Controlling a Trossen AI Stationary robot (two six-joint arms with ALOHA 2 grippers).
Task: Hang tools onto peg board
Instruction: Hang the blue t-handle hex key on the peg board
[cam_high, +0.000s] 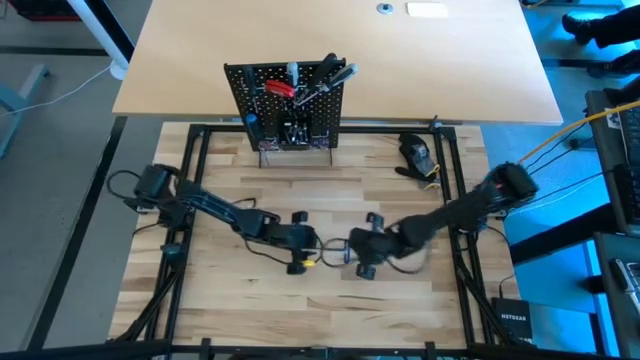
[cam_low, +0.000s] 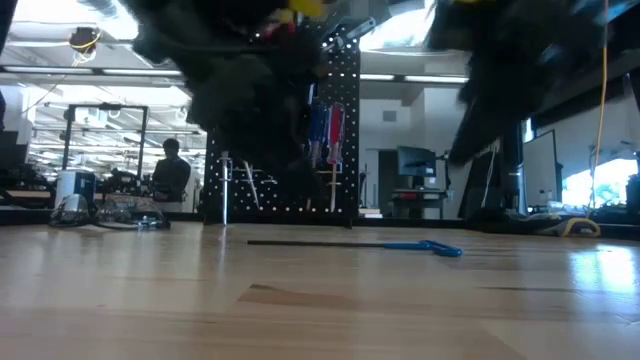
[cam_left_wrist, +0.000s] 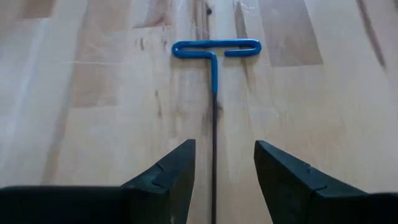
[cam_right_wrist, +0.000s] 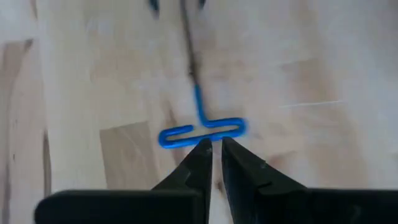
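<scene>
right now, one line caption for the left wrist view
Open left end effector straddling the dark shaft of a blue T-handle key lying on the wooden table.

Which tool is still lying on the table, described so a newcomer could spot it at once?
Start at the black peg board standing at the far edge of the wooden tabletop. Nearer, between the left gripper and the right gripper, lies a T-handle key: a thin dark shaft with a blue looped crossbar, the only tool flat on the wood.
</scene>
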